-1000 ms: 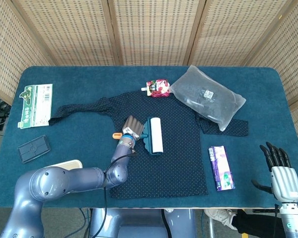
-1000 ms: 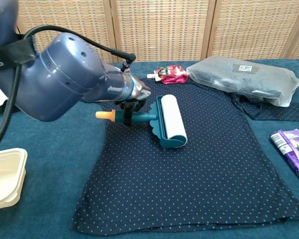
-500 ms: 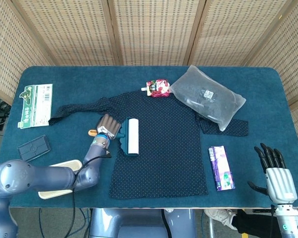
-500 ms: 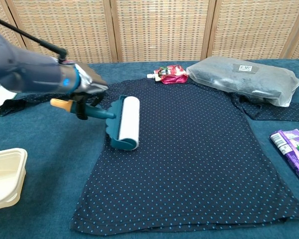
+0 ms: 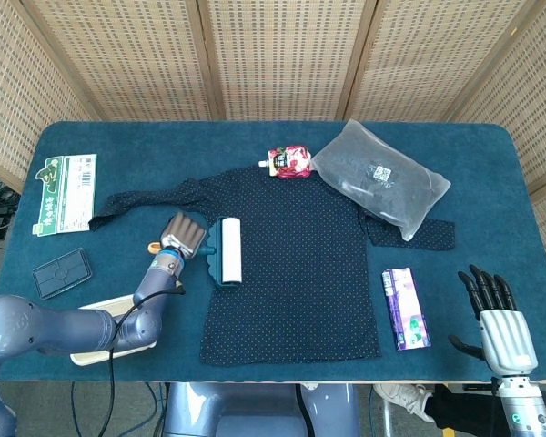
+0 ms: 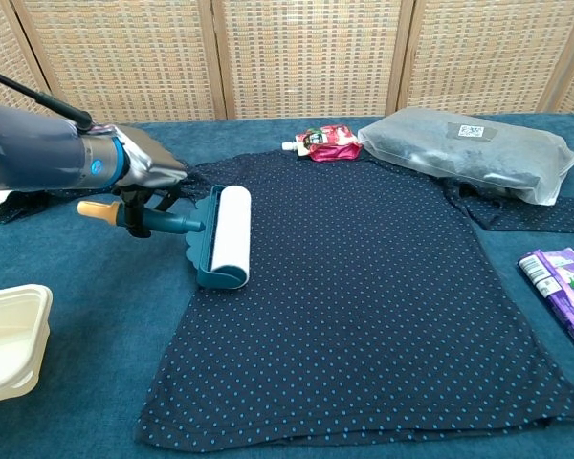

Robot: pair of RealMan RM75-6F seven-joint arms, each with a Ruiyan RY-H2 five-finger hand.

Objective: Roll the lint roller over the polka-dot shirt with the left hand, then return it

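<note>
One lint roller (image 6: 210, 234) is gripped by its teal handle in the left hand (image 6: 145, 172), and its white roll is laid across the left edge of the polka-dot shirt (image 6: 383, 306), which is spread flat over the middle of the blue table (image 5: 519, 182). The right hand (image 5: 499, 314) is held apart and empty at the table's front right corner, fingers spread, near a purple packet (image 5: 404, 308). A cream tray (image 6: 10, 339) is seen at the front left edge.

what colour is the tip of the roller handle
Orange tip on a teal handle, clearest in the chest view.
</note>
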